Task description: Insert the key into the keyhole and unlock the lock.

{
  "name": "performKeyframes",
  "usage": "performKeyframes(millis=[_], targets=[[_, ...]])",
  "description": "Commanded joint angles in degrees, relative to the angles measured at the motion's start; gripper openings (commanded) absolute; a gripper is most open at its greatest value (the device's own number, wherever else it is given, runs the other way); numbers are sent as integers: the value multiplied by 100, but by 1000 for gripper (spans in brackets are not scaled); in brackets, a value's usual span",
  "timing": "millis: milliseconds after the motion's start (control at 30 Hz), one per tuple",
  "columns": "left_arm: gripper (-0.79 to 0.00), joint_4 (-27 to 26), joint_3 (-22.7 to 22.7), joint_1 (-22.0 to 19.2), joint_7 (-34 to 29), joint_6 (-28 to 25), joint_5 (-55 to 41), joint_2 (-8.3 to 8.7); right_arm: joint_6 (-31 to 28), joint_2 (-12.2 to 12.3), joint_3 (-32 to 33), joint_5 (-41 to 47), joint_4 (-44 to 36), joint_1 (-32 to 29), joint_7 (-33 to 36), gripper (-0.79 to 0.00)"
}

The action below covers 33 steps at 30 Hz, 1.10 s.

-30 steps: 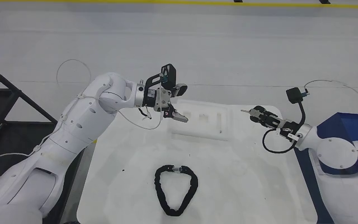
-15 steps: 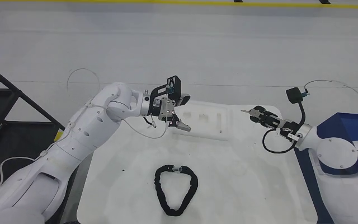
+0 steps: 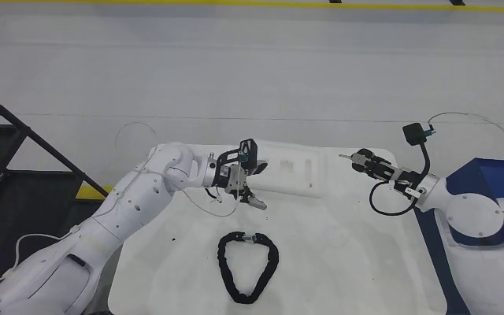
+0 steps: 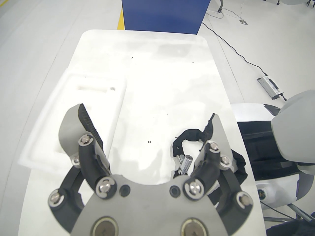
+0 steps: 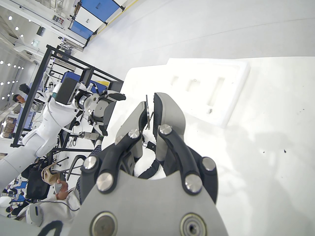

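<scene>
1. Movement first: my left gripper [image 3: 257,201] has swung off the foam tray [image 3: 295,169] and come down toward the chain lock [image 3: 249,268]. It now hangs above the table [image 3: 354,260], near the lock's metal cylinder [image 4: 186,162].
2. My right gripper [image 3: 352,158] has not stirred. It sits toward the table's right side, well apart from the lock.
3. I take this as the approach to steady the lock, with the insertion not yet begun.
4. My left fingers are spread wide, holding and touching nothing.
5. My right fingers are pressed together on the key [image 5: 148,111], a thin metal blade pinched between the pads.
6. The lock lies looped on the table at the near middle.
</scene>
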Motion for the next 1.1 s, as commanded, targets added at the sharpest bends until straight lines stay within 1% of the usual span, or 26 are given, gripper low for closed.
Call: performKeyframes(millis=[0, 100, 200, 333, 433, 567, 733, 1067], targets=[[0, -27, 95, 73, 274, 0, 312, -5, 0, 0, 0, 0, 0, 0, 0, -785], [0, 68, 340, 203, 821, 0, 858, 2, 0, 0, 0, 0, 0, 0, 0, -785], [0, 248, 688, 212, 1417, 0, 1337, 5, 0, 0, 0, 0, 0, 0, 0, -785], [0, 493, 1213, 13, 2100, 0, 1827, 17, 0, 0, 0, 0, 0, 0, 0, -785], [0, 743, 1738, -215, 2808, 0, 2208, 49, 0, 0, 0, 0, 0, 0, 0, -785], [0, 1024, 2472, -551, 3561, 0, 2717, 75, 0, 0, 0, 0, 0, 0, 0, -785], [0, 1207, 2510, -494, 4105, 0, 3473, 63, 0, 0, 0, 0, 0, 0, 0, -785], [0, 1216, 2510, -486, 4133, 0, 3517, 61, 0, 0, 0, 0, 0, 0, 0, -785]])
